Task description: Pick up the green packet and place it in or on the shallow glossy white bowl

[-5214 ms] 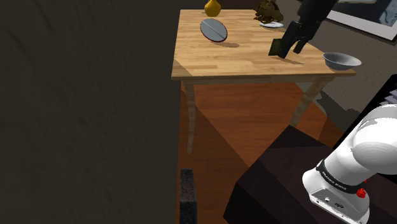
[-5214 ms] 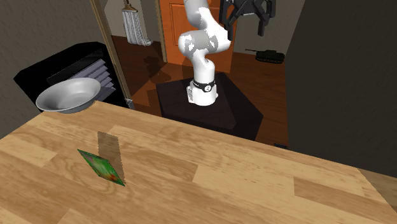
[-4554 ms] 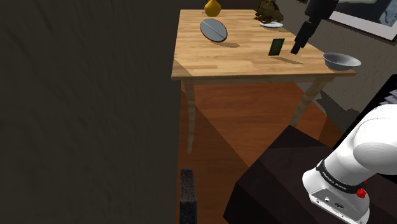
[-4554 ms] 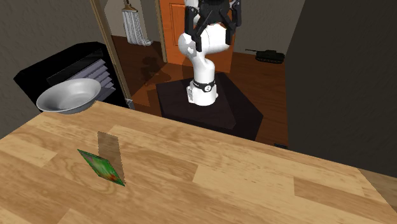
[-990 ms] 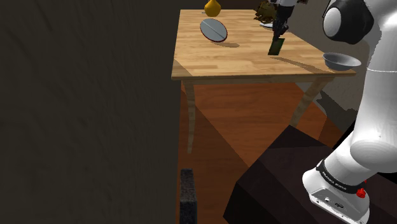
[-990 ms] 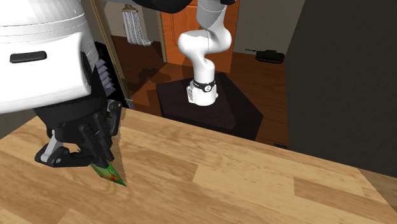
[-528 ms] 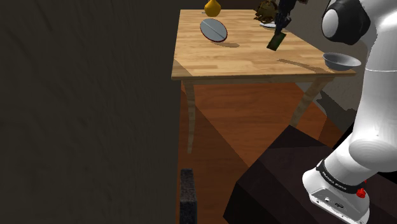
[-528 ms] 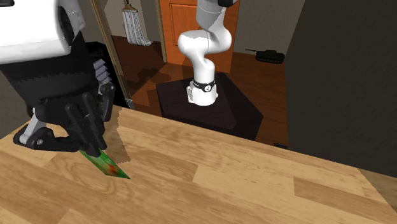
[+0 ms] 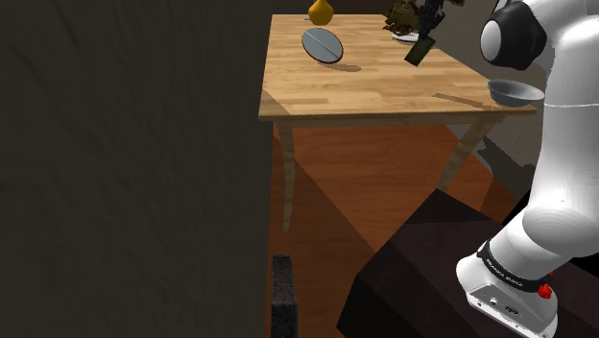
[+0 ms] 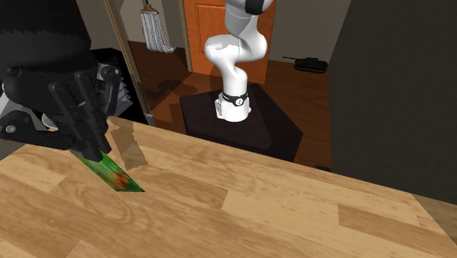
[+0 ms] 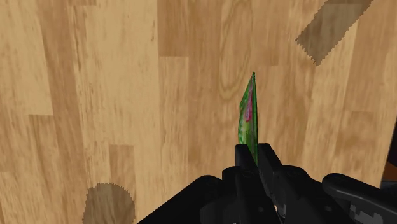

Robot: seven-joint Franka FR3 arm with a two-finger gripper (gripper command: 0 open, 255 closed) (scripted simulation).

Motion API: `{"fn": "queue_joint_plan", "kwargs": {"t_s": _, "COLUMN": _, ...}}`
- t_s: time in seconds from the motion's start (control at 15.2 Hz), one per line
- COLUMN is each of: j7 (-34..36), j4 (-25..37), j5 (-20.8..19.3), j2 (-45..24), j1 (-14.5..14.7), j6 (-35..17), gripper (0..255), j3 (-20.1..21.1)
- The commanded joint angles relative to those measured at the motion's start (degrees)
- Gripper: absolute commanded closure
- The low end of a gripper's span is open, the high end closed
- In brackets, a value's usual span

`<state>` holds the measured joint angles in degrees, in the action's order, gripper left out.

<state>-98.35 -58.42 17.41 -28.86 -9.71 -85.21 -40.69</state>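
Note:
The green packet (image 9: 418, 51) hangs tilted above the wooden table (image 9: 355, 91), its shadow lying on the boards below. My black gripper (image 9: 424, 34) is shut on the packet's upper edge. In the second exterior view the gripper (image 10: 94, 149) looms large at the left, and the packet (image 10: 116, 174) slants down out of it. The wrist view has the packet (image 11: 247, 118) edge-on, clasped between the two fingers (image 11: 242, 167). The shallow white bowl (image 9: 515, 92) sits at the table's near corner, at the shoulder view's right of the packet.
On the table's far side a grey oval dish (image 9: 323, 45) stands tilted, with a yellow gourd-like thing (image 9: 321, 12) and a brown heap on a small plate (image 9: 407, 19). My white arm (image 9: 562, 115) rises beside the bowl. A toy tank (image 10: 310, 64) lies on the floor.
The gripper has lifted the packet off the table and carried it upward; its shadow has separated from it. The grip stays shut.

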Motion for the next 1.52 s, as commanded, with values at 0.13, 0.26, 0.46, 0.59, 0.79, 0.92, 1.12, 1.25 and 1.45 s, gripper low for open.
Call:
{"fn": "queue_joint_plan", "kwargs": {"t_s": 0.13, "j7": 0.2, "j4": 8.4, "j5": 1.8, "j2": -2.8, "j1": -3.3, "j6": 5.4, "gripper": 255, "j3": 0.7}}
{"fn": "queue_joint_plan", "kwargs": {"t_s": 0.26, "j7": 0.5, "j4": 13.8, "j5": 3.0, "j2": -4.8, "j1": -5.6, "j6": 8.5, "gripper": 255, "j3": 1.2}}
{"fn": "queue_joint_plan", "kwargs": {"t_s": 0.46, "j7": 1.2, "j4": 22.0, "j5": 4.9, "j2": -8.1, "j1": -9.4, "j6": 12.9, "gripper": 255, "j3": 2.4}}
{"fn": "queue_joint_plan", "kwargs": {"t_s": 0.59, "j7": -1.5, "j4": 11.0, "j5": 1.8, "j2": -1.8, "j1": -5.3, "j6": 8.8, "gripper": 255, "j3": 0.1}}
{"fn": "queue_joint_plan", "kwargs": {"t_s": 0.79, "j7": -4.4, "j4": 1.8, "j5": -1.5, "j2": 4.4, "j1": -2.7, "j6": 5.8, "gripper": 255, "j3": -2.0}}
{"fn": "queue_joint_plan", "kwargs": {"t_s": 0.92, "j7": -6.0, "j4": -2.5, "j5": -3.4, "j2": 7.8, "j1": -1.8, "j6": 4.6, "gripper": 255, "j3": -3.0}}
{"fn": "queue_joint_plan", "kwargs": {"t_s": 1.12, "j7": -8.5, "j4": -7.3, "j5": -6.0, "j2": 12.1, "j1": -1.3, "j6": 3.5, "gripper": 255, "j3": -4.4}}
{"fn": "queue_joint_plan", "kwargs": {"t_s": 1.25, "j7": -10.1, "j4": -9.7, "j5": -7.5, "j2": 14.6, "j1": -1.4, "j6": 3.1, "gripper": 255, "j3": -5.2}}
{"fn": "queue_joint_plan", "kwargs": {"t_s": 1.45, "j7": -12.6, "j4": -12.4, "j5": -9.4, "j2": 17.7, "j1": -1.9, "j6": 2.8, "gripper": 255, "j3": -6.4}}
